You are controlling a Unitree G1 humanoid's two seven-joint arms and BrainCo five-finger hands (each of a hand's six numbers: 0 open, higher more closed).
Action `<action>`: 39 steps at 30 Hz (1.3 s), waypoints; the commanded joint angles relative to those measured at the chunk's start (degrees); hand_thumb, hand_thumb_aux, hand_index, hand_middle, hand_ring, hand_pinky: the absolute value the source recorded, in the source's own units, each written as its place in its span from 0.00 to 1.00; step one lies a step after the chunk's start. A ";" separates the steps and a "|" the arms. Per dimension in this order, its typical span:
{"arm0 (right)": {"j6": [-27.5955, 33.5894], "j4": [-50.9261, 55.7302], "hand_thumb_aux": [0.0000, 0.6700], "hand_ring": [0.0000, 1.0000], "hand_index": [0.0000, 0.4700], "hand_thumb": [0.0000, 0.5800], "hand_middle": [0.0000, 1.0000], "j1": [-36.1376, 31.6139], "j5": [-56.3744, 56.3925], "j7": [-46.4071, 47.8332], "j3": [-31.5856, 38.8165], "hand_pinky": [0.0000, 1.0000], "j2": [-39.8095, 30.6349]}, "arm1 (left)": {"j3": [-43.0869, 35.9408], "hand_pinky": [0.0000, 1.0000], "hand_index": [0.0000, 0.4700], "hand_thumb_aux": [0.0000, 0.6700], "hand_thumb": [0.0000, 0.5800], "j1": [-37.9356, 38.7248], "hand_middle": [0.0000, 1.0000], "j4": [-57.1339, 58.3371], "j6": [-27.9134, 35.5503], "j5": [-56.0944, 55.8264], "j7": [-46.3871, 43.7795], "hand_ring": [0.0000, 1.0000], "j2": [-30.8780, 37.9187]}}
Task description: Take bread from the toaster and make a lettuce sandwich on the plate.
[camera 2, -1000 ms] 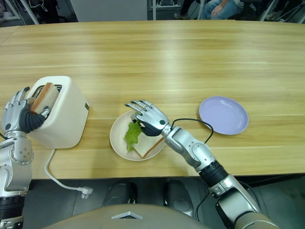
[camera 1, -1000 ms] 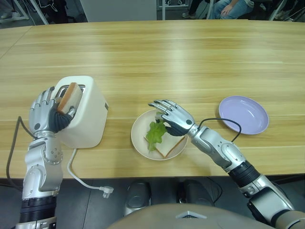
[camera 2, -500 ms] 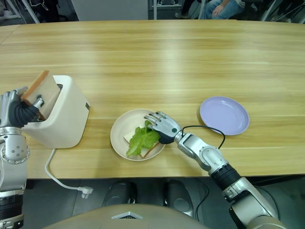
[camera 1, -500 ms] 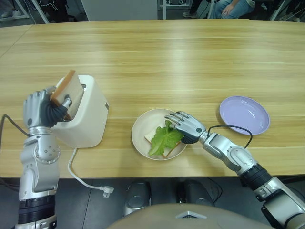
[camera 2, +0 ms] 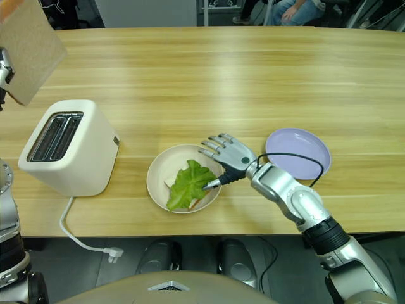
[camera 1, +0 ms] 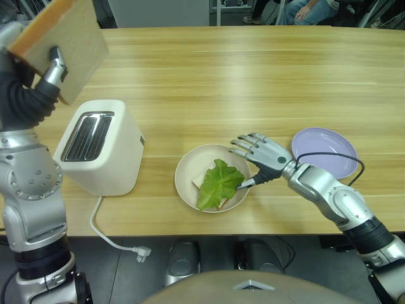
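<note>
The bread (camera 1: pixel 66 35) could be dropped, or set down askew so that the lettuce (camera 1: pixel 218 182) is pushed off the lower slice (camera 1: pixel 198 183); a pinch at one edge and a long carry would be the cause. The bread is grasped by the left robot hand (camera 1: pixel 28 92) high above the toaster (camera 1: pixel 101 149), at 10 o'clock from the plate (camera 1: pixel 183 172). The right robot hand (camera 1: pixel 266 155) is held released and spread at the plate's 3 o'clock.

We saw bright, even light from above; a pale sheen ran along the wooden table (camera 1: pixel 215 82), and only soft, short shadows lay beside the toaster (camera 1: pixel 104 152) and plate (camera 1: pixel 180 177).
</note>
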 commanded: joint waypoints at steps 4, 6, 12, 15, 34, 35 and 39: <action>0.44 -5.04 0.00 0.00 0.00 0.00 0.00 2.89 6.41 -0.38 -11.72 0.00 -4.54 | -11.28 1.00 0.98 1.00 1.00 -0.25 1.00 -7.52 5.64 -12.74 -8.50 1.00 -9.06; -0.92 -5.01 0.00 0.00 0.00 0.00 0.00 4.52 9.66 -3.95 -15.99 0.00 -4.53 | -16.01 1.00 0.98 1.00 1.00 2.18 1.00 -7.71 7.37 -16.24 -10.36 1.00 -13.25; -9.91 -6.01 0.00 0.00 0.00 0.00 0.00 15.32 16.54 -15.74 -22.19 0.00 -0.70 | -28.95 1.00 0.98 1.00 1.00 14.69 1.00 -1.97 6.82 -19.63 -13.21 1.00 -22.01; -13.42 -6.51 0.00 0.00 0.00 0.00 0.00 20.60 15.89 -21.06 -24.33 0.00 1.14 | -32.77 1.00 0.98 1.00 1.00 20.18 1.00 2.40 5.38 -20.47 -13.76 1.00 -24.50; -25.13 1.55 0.00 0.00 0.00 0.00 0.00 33.35 -4.06 -30.52 -5.02 0.00 7.31 | -37.87 1.00 0.98 1.00 1.00 26.17 1.00 24.17 -4.05 -19.75 -9.53 1.00 -32.80; -24.76 2.36 0.00 0.00 0.00 0.00 0.00 32.89 -4.89 -30.72 -4.14 0.00 7.66 | -37.94 1.00 0.98 1.00 1.00 25.93 1.00 24.99 -4.31 -19.40 -9.31 1.00 -32.74; -22.67 6.61 0.00 0.00 0.00 0.00 0.00 29.44 -6.95 -31.64 -0.81 0.00 9.75 | -37.76 1.00 0.98 1.00 1.00 24.67 1.00 30.01 -6.58 -17.56 -7.70 1.00 -32.55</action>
